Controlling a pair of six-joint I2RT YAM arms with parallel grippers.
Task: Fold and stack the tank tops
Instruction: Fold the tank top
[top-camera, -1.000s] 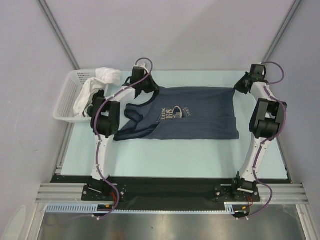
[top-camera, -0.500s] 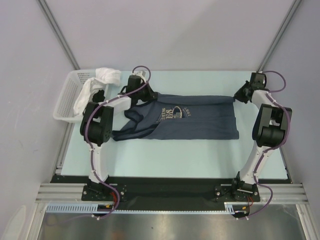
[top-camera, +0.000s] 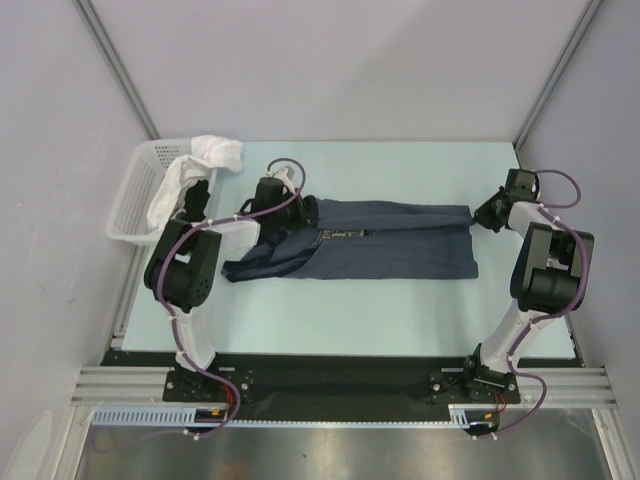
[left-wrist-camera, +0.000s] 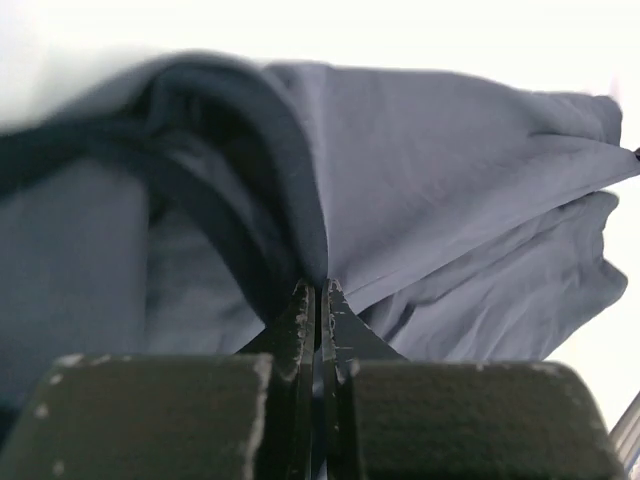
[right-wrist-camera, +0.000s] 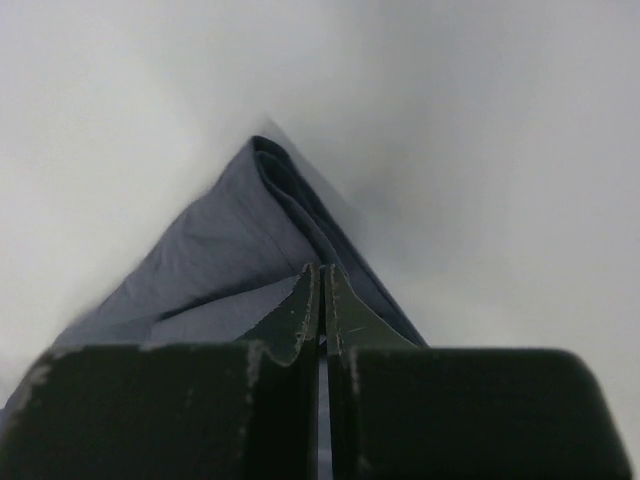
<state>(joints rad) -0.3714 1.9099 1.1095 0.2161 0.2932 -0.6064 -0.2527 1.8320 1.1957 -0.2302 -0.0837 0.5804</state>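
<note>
A dark slate-blue tank top (top-camera: 400, 252) lies across the middle of the table, its far edge lifted and drawn over toward the near side. Only a thin sliver of its chest print (top-camera: 345, 233) still shows. My left gripper (top-camera: 303, 212) is shut on the cloth at the strap end; in the left wrist view its tips (left-wrist-camera: 316, 290) pinch a fold of the blue fabric (left-wrist-camera: 450, 180). At the hem corner my right gripper (top-camera: 478, 217) is shut on the cloth as well, its tips (right-wrist-camera: 321, 270) clamped on the corner of the blue fabric (right-wrist-camera: 230, 250).
A white lattice basket (top-camera: 128, 212) stands at the far left with a white cloth (top-camera: 205, 155) draped over its rim. Grey walls close in behind and on both sides. The arm bases sit on a black rail (top-camera: 340, 375) at the near edge.
Both grippers have come toward the near side, carrying the top's far edge with them. The garment has narrowed to a band and most of the chest print is now covered.
</note>
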